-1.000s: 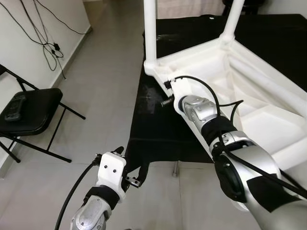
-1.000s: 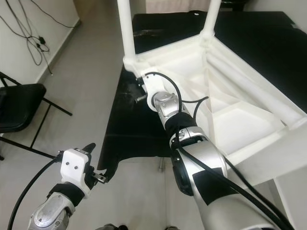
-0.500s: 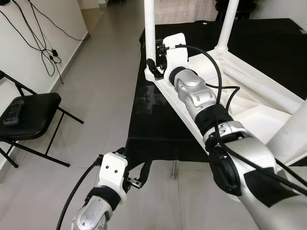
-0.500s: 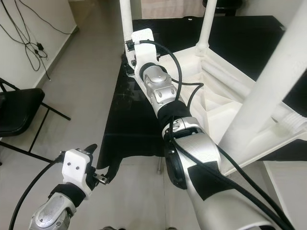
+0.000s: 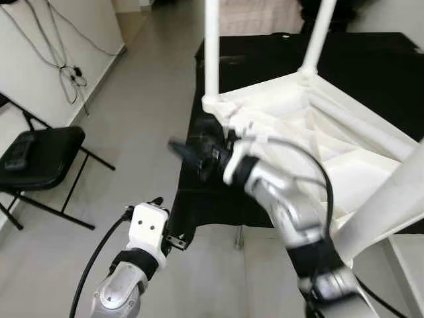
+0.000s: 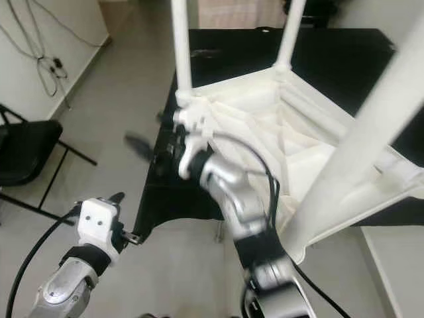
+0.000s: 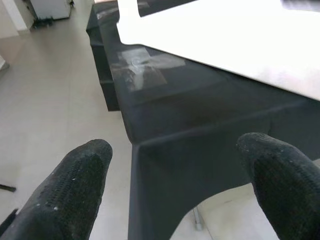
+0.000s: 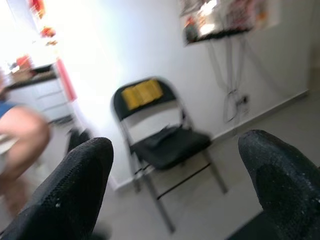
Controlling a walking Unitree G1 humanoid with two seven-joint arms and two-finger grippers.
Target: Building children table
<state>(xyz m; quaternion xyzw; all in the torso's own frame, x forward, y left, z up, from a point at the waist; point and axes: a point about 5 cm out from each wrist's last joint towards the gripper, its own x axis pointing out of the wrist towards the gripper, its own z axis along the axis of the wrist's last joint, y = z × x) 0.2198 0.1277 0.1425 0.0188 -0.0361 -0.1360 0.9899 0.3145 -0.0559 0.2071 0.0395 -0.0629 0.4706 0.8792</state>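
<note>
While the white children's table [image 5: 331, 139] lay upturned on the black-draped bench [image 5: 218, 179], legs up, the right end effector [image 5: 189, 154], blurred, fingers spread and empty, hung off the near-left corner by one leg [image 5: 212, 53]. Left end effector [image 7: 175, 165]: open, empty, low before the bench edge. Advice: steady the frame first, then grip the leg low, squarely.

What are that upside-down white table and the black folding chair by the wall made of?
The white table looks like moulded plastic: its underside shows ribbed webbing and a smooth, slightly glossy, one-colour surface. Its legs look like matching plain white tubes, though whether plastic or painted metal is unclear. The folding chair seems to have a thin black metal tube frame and a matte black seat, possibly padded vinyl.
</note>
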